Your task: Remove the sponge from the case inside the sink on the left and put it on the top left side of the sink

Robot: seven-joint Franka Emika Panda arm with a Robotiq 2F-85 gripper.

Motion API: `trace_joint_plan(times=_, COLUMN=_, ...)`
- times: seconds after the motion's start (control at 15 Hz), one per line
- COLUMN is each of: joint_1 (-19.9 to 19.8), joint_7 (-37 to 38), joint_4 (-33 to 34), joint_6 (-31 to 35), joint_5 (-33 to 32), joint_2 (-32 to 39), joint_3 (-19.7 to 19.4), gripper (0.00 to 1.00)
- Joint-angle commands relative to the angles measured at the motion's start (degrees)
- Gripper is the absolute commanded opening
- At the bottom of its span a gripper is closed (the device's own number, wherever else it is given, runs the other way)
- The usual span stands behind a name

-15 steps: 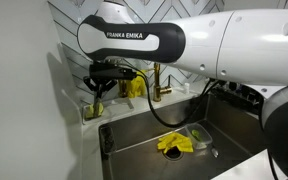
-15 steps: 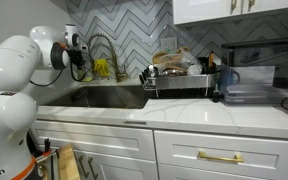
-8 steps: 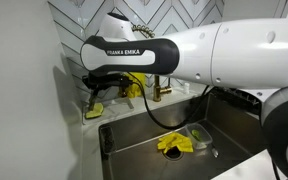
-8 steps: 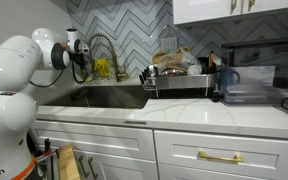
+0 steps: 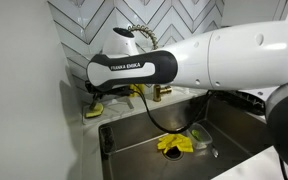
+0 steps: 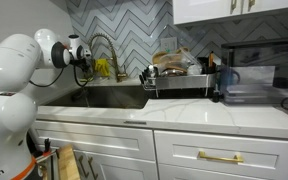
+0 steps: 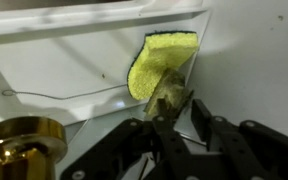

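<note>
Porous yellow foam sponge (rounded corners) on white ledge.

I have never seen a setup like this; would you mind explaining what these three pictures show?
It is a white robot arm with a two-fingered hand, working at a kitchen sink. Two pictures come from cameras standing in the room; the third looks out from the arm's wrist. A yellow-green sponge rests on the white counter at the sink's corner, right in front of the hand. The hand does not grip it. Yellow gloves lie in the basin.
</note>
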Motion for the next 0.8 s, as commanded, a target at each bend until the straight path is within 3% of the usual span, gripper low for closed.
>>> trace_joint_plan(times=0.0, joint_1=-0.9, joint_7=2.2, joint_4=-8.1, joint_6=0.6, joint_5=1.1, joint_2=-5.2, joint_3=0.4, gripper=0.63)
trace_joint_plan(times=0.33, joint_1=-1.3, joint_7=5.5, joint_4=-11.4, joint_6=-3.0, joint_5=3.7, joint_2=-8.6, joint_3=1.5, gripper=1.0)
trace_joint_plan(times=0.53, joint_1=-0.8, joint_7=10.1, joint_4=-12.4, joint_6=-7.2, joint_5=4.6, joint_2=-10.4, joint_3=0.7, gripper=1.0)
trace_joint_plan(times=0.73, joint_1=1.3, joint_7=18.3, joint_4=-12.9, joint_6=-16.4, joint_5=1.9, joint_2=-13.0, joint_3=-2.3, gripper=1.0)
